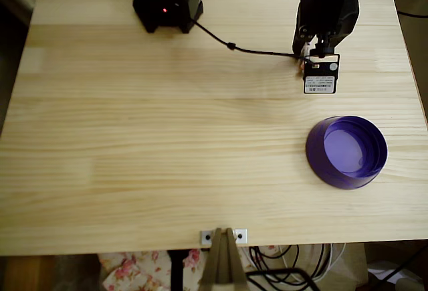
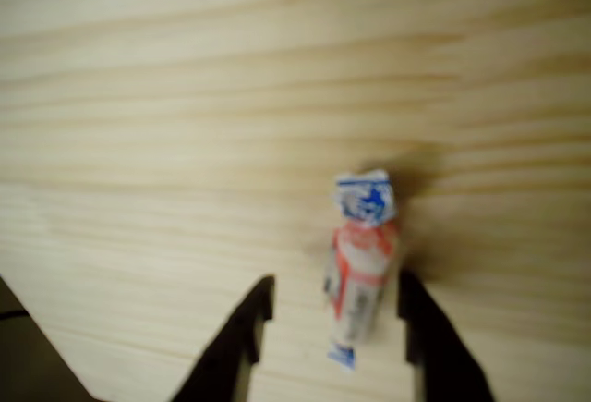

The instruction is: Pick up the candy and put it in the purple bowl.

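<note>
The step in hand looked like the pick itself: the gripper (image 2: pixel 334 314) stood with its jaws apart around the candy (image 2: pixel 360 268), not yet closed on it. In the wrist view the sweet lay on the bare wooden table (image 2: pixel 185 97) between the two dark fingertips (image 2: pixel 254 314) — far nearer the right-hand one, which it seemed to touch or nearly touch, while a clear gap of wood showed between it and the left-hand one. Its blue-and-white twisted end pointed away from the camera, its reddish body ran back toward the jaws, and a small bluish tip showed at the near end. The wrist picture was soft, so actual contact could not be settled. By my reading, the next move called for closing the jaws squarely on the body of the sweet, perhaps after a slight shift to centre it, since a tiny wrapped piece pressed from one side could slide or pivot away. Then would come a lift and a carry to the purple bowl (image 1: pixel 346 152), which in the overhead view sat well apart, lower in the picture and a little to the right. There the arm (image 1: pixel 326 13) reached in from the top edge, its wrist pitched down over the tabletop — the candy itself hidden beneath the gripper (image 1: pixel 299 62).
</note>
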Robot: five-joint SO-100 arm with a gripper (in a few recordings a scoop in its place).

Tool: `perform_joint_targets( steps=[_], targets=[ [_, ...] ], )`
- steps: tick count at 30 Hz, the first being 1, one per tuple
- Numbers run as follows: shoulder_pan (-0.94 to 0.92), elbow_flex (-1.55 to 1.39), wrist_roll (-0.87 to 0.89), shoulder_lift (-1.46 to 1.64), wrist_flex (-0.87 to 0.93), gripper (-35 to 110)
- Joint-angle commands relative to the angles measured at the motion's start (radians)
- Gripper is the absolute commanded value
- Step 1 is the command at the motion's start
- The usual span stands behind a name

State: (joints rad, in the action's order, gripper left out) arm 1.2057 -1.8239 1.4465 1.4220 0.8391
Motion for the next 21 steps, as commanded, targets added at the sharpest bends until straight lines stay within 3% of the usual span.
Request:
perform_joint_targets(
  steps=[1, 7, 16, 21],
  targets=[
    [0.006, -0.005, 0.018, 0.014, -0.043, 15],
    [0.005, -0.018, 0.049, 0.018, -0.046, 0],
    [0.008, -0.023, 0.058, 0.069, 0.011, 0],
    [-0.012, -0.046, -0.04, 0.183, 0.029, 0]
  ],
)
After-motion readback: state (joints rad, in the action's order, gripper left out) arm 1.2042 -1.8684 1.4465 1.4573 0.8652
